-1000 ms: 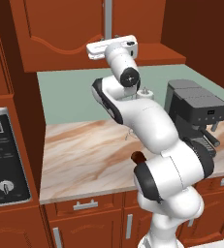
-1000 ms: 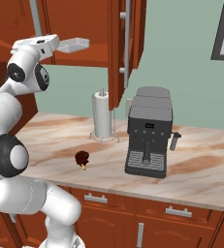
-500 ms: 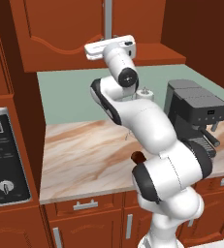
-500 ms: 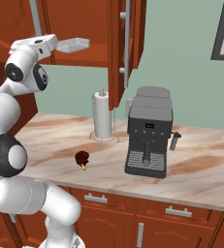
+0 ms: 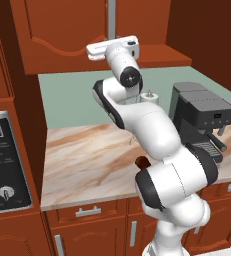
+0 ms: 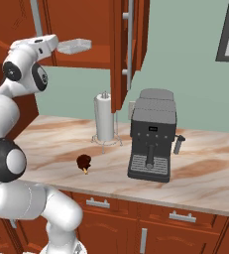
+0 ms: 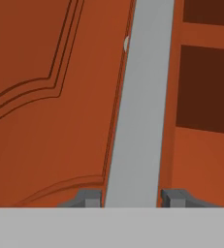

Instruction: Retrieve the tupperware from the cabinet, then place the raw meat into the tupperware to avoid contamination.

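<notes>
The arm is reaching up to the cabinet, and the gripper is sitting at the silver bar handle of the closed left door. In the hand view the two fingertips are flanking the handle, one on each side, right at its edges; whether the jaws are already clamping the bar or only bracketing it cannot be told. In the right base view the right door is standing open, edge-on to the camera, with its own handle facing outward. The meat is lying on the worktop near the front edge, toward the left end, apart from the other items. A paper-towel roll is standing upright on its wire holder further back, just behind and to the right of the meat. A coffee machine is standing to the right of the roll, about mid-depth on the worktop. In the left base view a control panel with a knob is showing at the left end of the worktop.
</notes>
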You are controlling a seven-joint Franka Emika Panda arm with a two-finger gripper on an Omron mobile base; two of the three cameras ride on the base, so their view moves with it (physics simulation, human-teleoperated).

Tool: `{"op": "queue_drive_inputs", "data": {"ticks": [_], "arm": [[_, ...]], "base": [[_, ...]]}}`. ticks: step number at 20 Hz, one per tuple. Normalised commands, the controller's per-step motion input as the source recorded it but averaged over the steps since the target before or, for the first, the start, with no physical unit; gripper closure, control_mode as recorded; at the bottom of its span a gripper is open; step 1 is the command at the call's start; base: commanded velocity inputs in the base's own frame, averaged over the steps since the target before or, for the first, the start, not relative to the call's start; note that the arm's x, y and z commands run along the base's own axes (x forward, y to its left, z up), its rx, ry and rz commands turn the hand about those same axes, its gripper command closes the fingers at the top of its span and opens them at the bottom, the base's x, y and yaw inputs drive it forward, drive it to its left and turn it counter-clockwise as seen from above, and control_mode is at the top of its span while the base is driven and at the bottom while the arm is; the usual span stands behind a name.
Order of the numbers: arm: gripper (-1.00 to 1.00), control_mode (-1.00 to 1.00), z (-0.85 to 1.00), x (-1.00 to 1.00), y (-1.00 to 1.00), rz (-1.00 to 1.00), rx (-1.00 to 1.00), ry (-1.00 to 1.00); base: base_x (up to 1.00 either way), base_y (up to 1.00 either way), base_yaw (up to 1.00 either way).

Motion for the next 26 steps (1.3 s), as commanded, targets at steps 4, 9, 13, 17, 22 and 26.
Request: {"op": "queue_drive_inputs", "data": {"ticks": [4, 9, 13, 17, 22, 26], "arm": [[1.0, -1.0, 0.0, 0.09, 0.0, 0.0, 0.0, 0.05], [1.0, -1.0, 0.0, 0.0, 0.0, 0.0, 0.0, 0.09], [1.0, -1.0, 0.0, -0.1, 0.0, 0.0, 0.0, 0.09], [1.0, -1.0, 0.01, -0.17, 0.0, 0.0, 0.0, 0.08], [1.0, -1.0, 0.02, -0.25, 0.0, 0.0, 0.0, 0.07], [1.0, -1.0, 0.01, -0.29, 0.03, 0.0, 0.0, 0.05]], "base": [[0.0, 0.0, 0.0], [0.0, 0.0, 0.0], [0.0, 0.0, 0.0], [0.0, 0.0, 0.0], [0.0, 0.0, 0.0], [0.0, 0.0, 0.0]]}}
